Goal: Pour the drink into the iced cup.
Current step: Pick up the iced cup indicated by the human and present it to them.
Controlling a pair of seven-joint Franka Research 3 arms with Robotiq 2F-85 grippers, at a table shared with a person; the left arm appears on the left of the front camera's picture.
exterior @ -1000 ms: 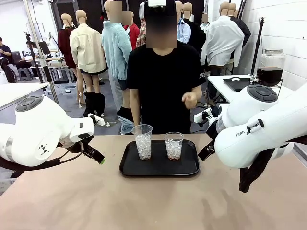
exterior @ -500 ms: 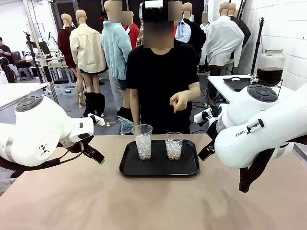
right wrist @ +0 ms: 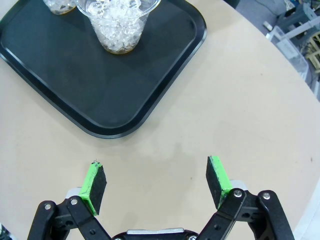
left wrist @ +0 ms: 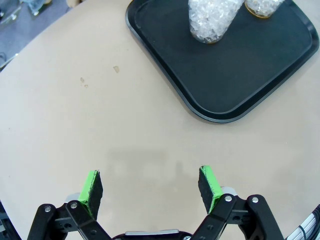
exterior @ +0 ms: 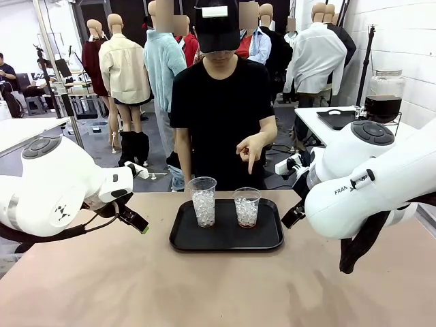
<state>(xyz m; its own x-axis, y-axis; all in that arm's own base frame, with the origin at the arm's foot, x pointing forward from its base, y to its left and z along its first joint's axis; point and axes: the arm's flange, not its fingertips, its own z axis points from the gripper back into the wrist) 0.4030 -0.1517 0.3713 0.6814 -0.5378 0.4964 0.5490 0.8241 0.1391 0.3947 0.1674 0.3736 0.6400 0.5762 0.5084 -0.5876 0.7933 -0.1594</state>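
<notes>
Now points one finger of the person's hand (exterior: 252,146) down at the short cup (exterior: 246,208), up by the chest a moment ago. Looks like a go sign. Holds nothing in the left gripper (left wrist: 150,185) or right gripper (right wrist: 155,180), both wide open. Maybe a little red-brown drink (exterior: 246,223) low in that cup on the black tray (exterior: 187,238).

Black tray (exterior: 226,235) sits flat on tan desk (exterior: 136,286), mid-width, toward far edge. Small marks (left wrist: 84,82) on desk near tray. Second tray (exterior: 335,118) on white side table (exterior: 308,119)
</notes>
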